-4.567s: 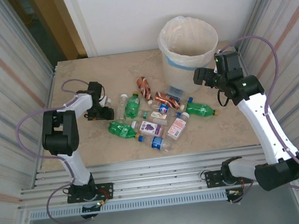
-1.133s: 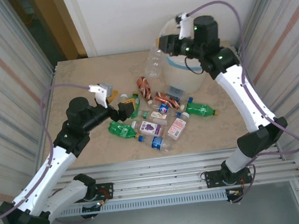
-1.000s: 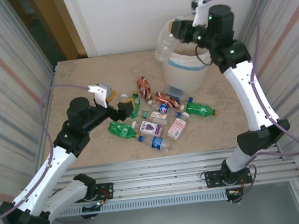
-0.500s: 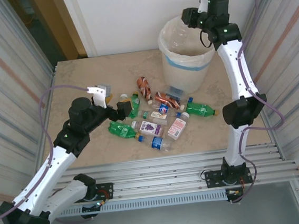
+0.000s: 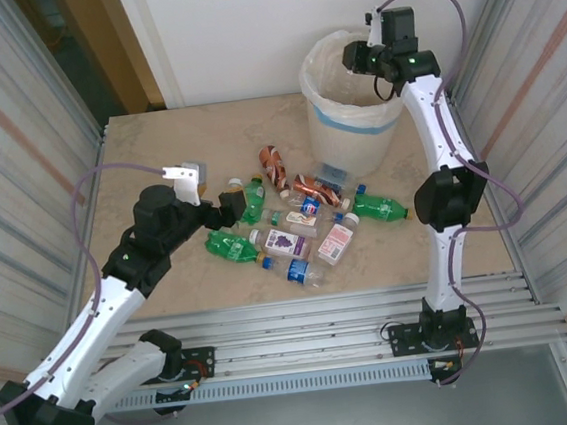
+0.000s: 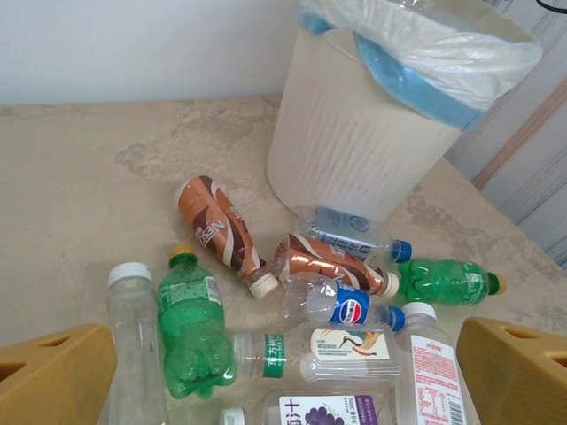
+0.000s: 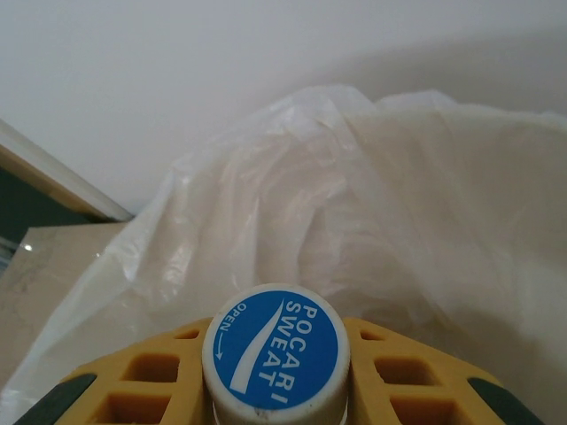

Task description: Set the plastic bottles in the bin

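Note:
In the right wrist view my right gripper (image 7: 276,382) is shut on a bottle whose blue-and-white cap (image 7: 275,352) sits between the yellow fingers (image 7: 142,390); its body is hidden. The cream liner (image 7: 399,221) of the bin lies right behind it. From above, this gripper (image 5: 356,58) hangs over the bin's (image 5: 356,130) far rim. Several plastic bottles (image 5: 294,221) lie scattered on the table in front of the bin. My left gripper (image 5: 231,205) is open at the pile's left edge. Its wrist view has a green bottle (image 6: 190,328), a brown one (image 6: 213,221) and a clear blue-labelled one (image 6: 341,301) between the fingers (image 6: 53,376).
The beige table (image 5: 158,164) is walled by corrugated panels left and right and a white wall behind. The bin stands at the back right. Bare tabletop lies at the back left and along the front edge.
My right arm has swung a clear bottle from the bin's left side up over its rim and lowered toward the opening. The left gripper has risen well above the table.

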Motion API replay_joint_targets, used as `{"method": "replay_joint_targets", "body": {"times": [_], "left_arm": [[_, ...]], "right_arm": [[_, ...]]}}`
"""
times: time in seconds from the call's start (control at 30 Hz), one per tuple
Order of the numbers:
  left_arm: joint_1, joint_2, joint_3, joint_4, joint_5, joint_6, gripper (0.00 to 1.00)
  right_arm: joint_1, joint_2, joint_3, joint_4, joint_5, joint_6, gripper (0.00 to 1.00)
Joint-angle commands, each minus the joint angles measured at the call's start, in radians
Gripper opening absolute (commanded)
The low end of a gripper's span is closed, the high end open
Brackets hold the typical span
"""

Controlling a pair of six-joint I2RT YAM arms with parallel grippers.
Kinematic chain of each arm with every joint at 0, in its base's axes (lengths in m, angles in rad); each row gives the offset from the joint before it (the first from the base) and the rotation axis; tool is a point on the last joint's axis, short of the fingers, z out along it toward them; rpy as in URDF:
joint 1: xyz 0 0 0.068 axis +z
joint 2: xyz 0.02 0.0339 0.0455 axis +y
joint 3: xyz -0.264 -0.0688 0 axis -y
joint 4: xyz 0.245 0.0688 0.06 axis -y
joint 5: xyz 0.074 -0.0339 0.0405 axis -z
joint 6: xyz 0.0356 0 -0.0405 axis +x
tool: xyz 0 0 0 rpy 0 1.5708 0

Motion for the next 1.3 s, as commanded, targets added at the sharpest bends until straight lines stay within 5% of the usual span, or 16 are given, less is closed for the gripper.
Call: {"method": "replay_joint_targets", "body": {"times": [0.0,0.33,0.83,1.07,1.27], "left_arm": [[-0.004,-0.001,0.023,-0.03,-0.049,-0.024,0.99],[0.012,0.026,0.049,-0.129,-0.097,-0.054,0.99],[0.07,0.338,0.196,-0.373,-0.104,-0.052,0.92],[0.114,0.498,0.238,-0.39,-0.075,-0.03,0.84],[0.137,0.6,0.278,-0.392,-0.041,0.006,0.79]], "right_arm": [[0.012,0.026,0.022,-0.024,-0.003,-0.032,0.25],[0.015,0.032,0.015,-0.033,0.009,-0.037,0.64],[0.022,-0.156,0.027,-0.154,0.107,-0.062,0.86],[0.048,-0.357,-0.222,-0.206,0.273,-0.045,1.0],[0.059,-0.576,-0.544,-0.158,0.375,0.028,0.98]]}}
